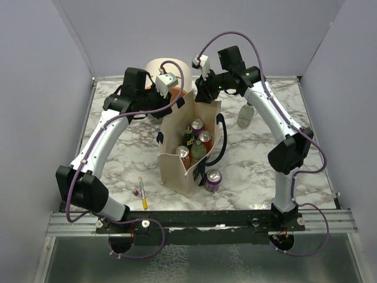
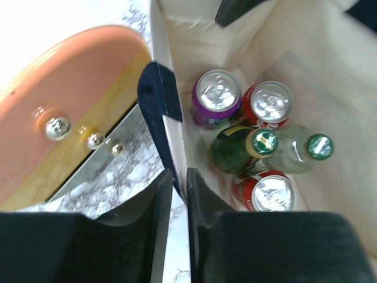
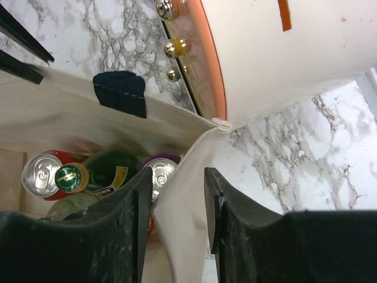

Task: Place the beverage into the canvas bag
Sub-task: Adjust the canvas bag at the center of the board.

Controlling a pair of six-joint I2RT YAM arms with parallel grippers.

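Note:
The beige canvas bag (image 1: 175, 160) stands open at mid-table with navy strap handles (image 1: 222, 144). Inside it are a purple can (image 2: 217, 94), two red cans (image 2: 268, 101), a green bottle (image 2: 238, 147) and a clear bottle (image 2: 303, 152). Another purple can (image 1: 213, 180) stands on the table by the bag's near right corner. My left gripper (image 1: 178, 100) (image 2: 178, 177) is shut on the bag's back left rim (image 2: 168, 88) beside a navy strap. My right gripper (image 1: 203, 94) (image 3: 178, 177) straddles the back right rim (image 3: 194, 194), jaws apart.
A rounded cream-and-orange drawer box (image 1: 171, 69) (image 2: 70, 112) (image 3: 283, 59) stands just behind the bag. A clear bottle (image 1: 245, 115) stands on the marble table (image 1: 129, 153) to the right. A yellow pen (image 1: 142, 193) and a small red item (image 1: 136, 191) lie near the front left.

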